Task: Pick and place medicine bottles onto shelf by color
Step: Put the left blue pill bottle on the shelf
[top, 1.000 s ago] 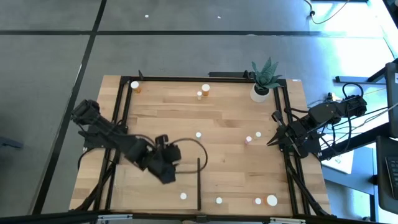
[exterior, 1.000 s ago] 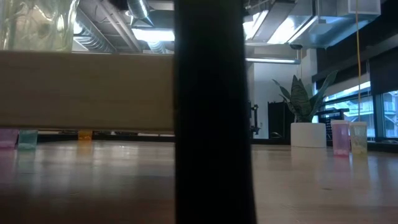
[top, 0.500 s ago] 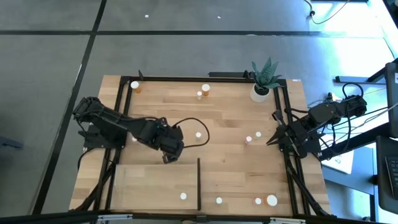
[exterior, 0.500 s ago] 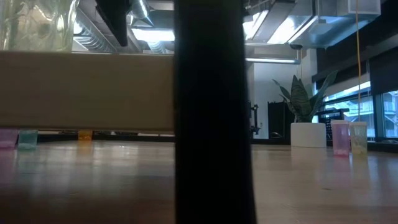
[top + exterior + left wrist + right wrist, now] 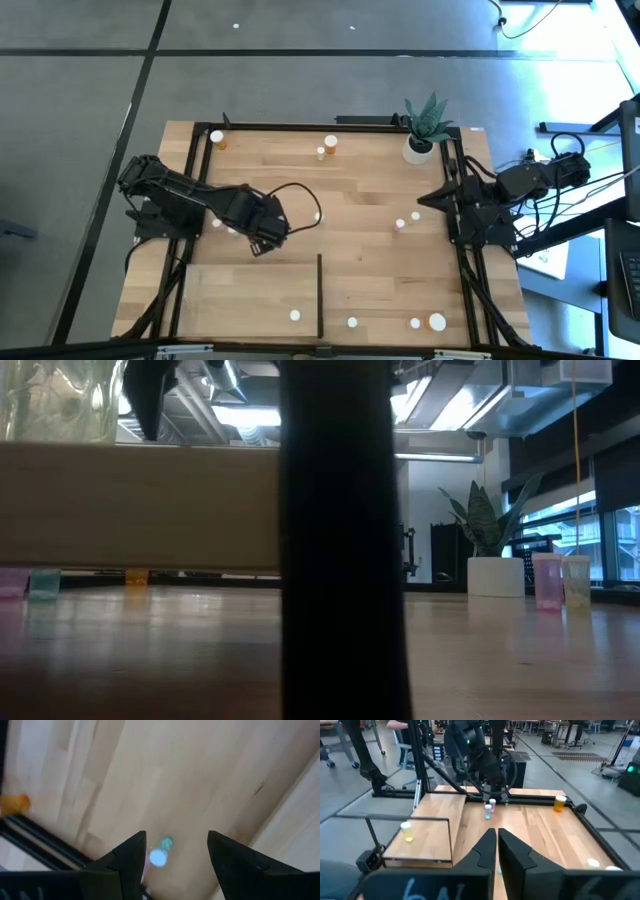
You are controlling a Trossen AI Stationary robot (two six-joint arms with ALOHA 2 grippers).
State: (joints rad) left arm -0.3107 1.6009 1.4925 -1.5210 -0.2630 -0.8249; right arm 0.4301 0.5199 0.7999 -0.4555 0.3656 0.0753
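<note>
Two bottles on the table (image 5: 370, 255) right of the shelf's black upright strip (image 5: 320, 295); plant pot (image 5: 418, 150) blocking the far corner.

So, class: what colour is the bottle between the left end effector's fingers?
Green bottle, white cap; left wrist view.

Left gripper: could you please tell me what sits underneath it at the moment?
Below the open left gripper, a small green-tinted bottle with a white cap sits on the tabletop. In the high view its cap shows at the arm's edge.
</note>
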